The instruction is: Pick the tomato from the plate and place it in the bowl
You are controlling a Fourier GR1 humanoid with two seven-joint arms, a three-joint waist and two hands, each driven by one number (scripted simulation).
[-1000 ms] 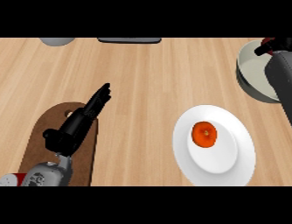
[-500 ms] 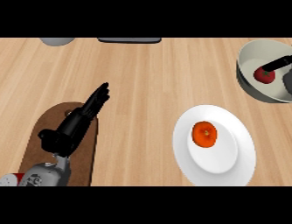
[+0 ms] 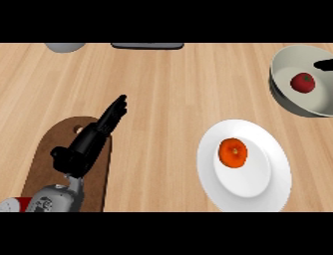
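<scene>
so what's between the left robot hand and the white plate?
Head view: only bare wooden counter lies between the left robot hand and the white plate. The hand lies over a brown cutting board.

A small red tomato [image 3: 302, 82] with a dark stem spot sits inside the pale bowl [image 3: 287, 62] at the counter's far right — slightly left of the bowl's middle, resting on the inner wall. The white plate [image 3: 265, 187] lies nearer, well apart from the bowl — round, flat, carrying an orange fruit [image 3: 233, 153] near its middle.
</scene>
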